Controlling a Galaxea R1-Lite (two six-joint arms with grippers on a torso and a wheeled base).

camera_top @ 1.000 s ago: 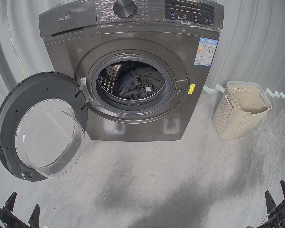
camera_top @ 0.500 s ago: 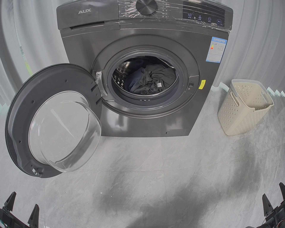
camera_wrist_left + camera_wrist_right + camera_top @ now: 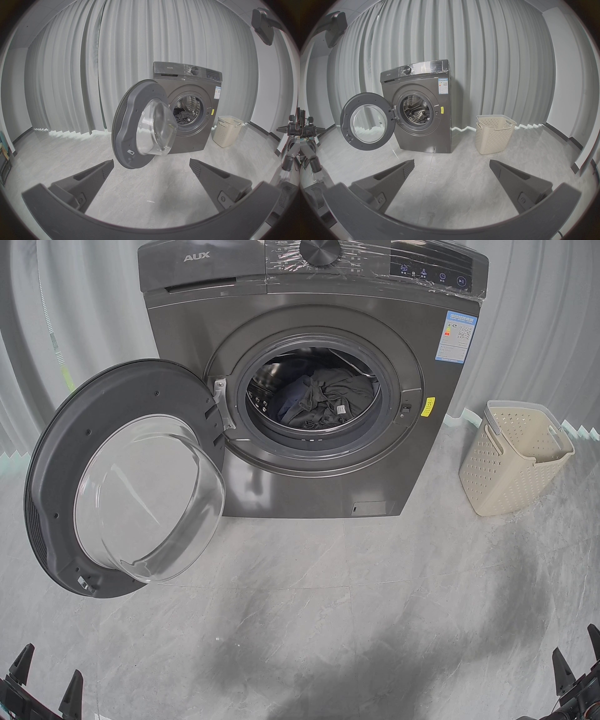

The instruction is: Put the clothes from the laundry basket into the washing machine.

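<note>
Grey floor at seven o'clock lies under the left end effector [image 3: 150, 162], spread wide and holding nothing. The door [image 3: 125, 477], at nine, hangs fully open to free the mouth of the washing machine [image 3: 312, 484] at twelve, where the dark clothes [image 3: 325, 399] lie heaped in the drum. The laundry basket [image 3: 500, 484] at three looks empty, so loading seems done. At five, the right end effector [image 3: 451, 162] also gapes, unladen.

The left gripper [image 3: 53, 660] and the right gripper [image 3: 575, 643] are being held low and well apart, one at each side, with their fingers [image 3: 90, 178] being spread wide (tips pointing forward).
</note>
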